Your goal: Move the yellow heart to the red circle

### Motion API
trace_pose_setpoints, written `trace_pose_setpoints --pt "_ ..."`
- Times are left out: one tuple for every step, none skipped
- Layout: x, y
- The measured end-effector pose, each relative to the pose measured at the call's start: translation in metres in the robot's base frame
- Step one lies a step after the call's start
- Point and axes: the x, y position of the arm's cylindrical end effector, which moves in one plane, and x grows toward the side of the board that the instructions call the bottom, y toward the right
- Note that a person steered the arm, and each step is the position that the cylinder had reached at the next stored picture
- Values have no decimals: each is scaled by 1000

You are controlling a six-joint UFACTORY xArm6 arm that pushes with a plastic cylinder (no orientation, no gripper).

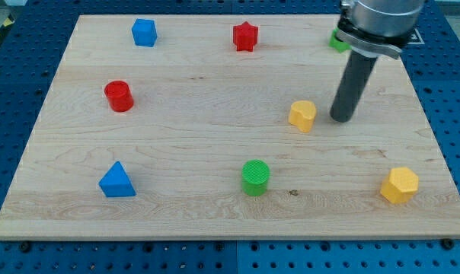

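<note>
The yellow heart lies right of the board's middle. The red circle stands at the left, well apart from the heart. My tip rests on the board just to the right of the yellow heart, a small gap between them. The dark rod rises from it toward the view's top right.
A blue block and a red star sit near the top edge. A green block is partly hidden behind the arm at top right. A blue triangle, a green circle and a yellow hexagon lie along the bottom.
</note>
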Motion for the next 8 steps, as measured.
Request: trace_pose_setpoints --pt "1 -40" --pt "-3 -125" --pt "-3 -189" --pt "-20 -184" --pt "-27 -200" --pt "-27 -241" --pt "-27 -244" --pt "-25 -203"
